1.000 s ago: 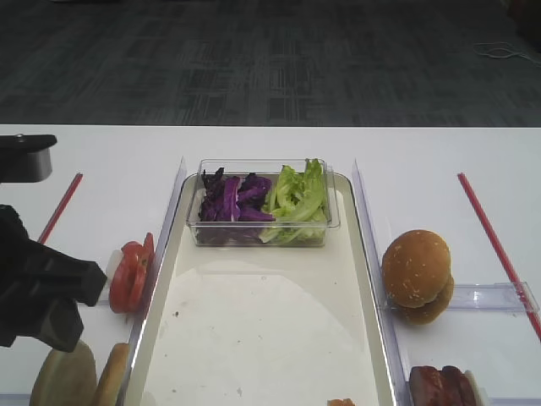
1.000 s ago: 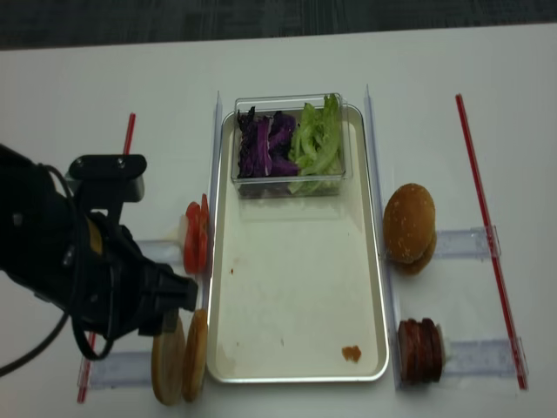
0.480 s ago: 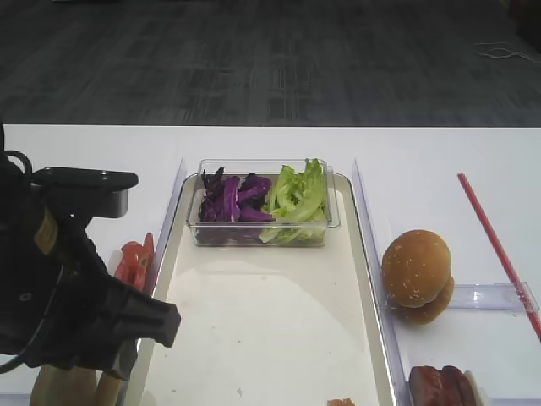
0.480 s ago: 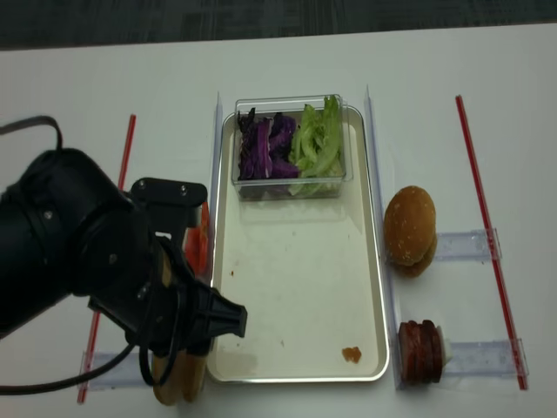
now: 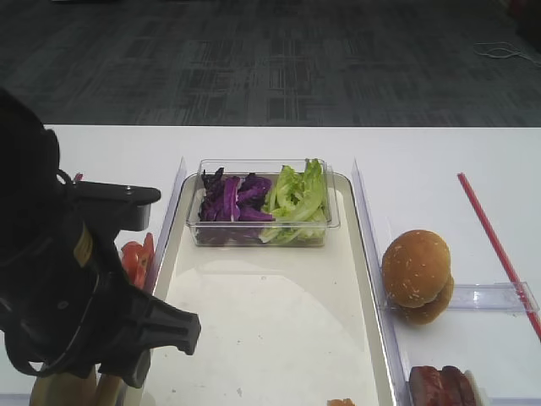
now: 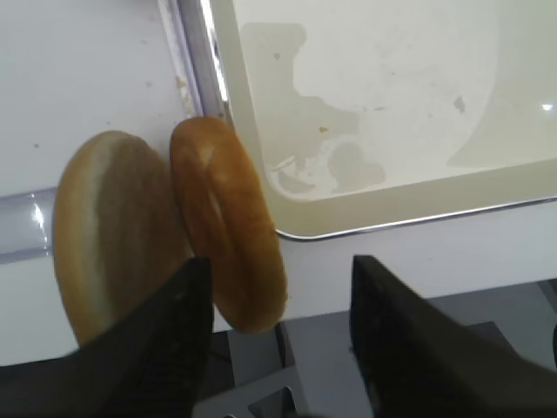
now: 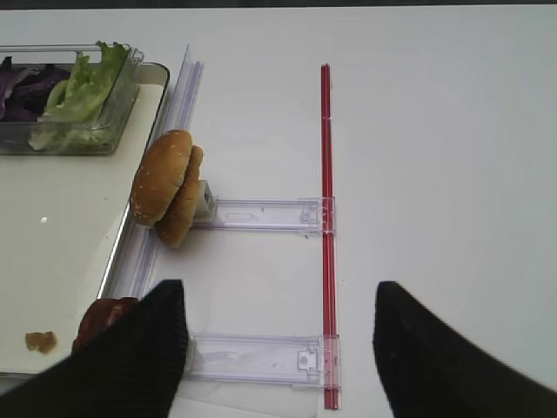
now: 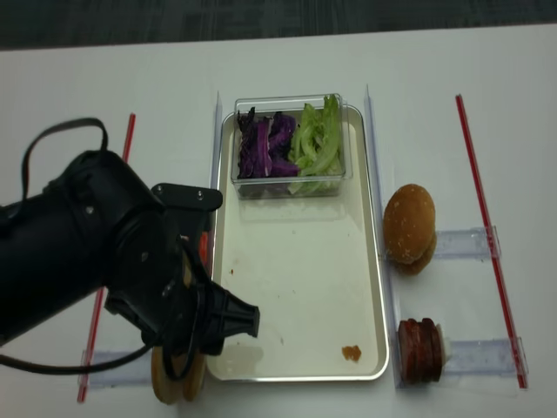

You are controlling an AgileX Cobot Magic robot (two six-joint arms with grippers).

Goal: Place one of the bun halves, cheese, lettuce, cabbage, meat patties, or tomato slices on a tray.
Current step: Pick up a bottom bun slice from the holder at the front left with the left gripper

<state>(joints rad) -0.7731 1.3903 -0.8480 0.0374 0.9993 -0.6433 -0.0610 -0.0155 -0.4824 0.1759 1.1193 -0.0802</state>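
My left hand [image 6: 274, 305] spread astride the upright bun half nearest the tray [image 6: 383, 213], my right hand [image 7: 274, 348] spread above the surface [image 7: 435, 131]

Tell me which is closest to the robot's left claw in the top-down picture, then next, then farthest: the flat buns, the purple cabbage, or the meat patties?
From the left gripper:
1. The bun halves, right under it at the tray's near left corner.
2. The cabbage, in the clear tub at the tray's far end.
3. The meat patties, beyond the tray's right rim.
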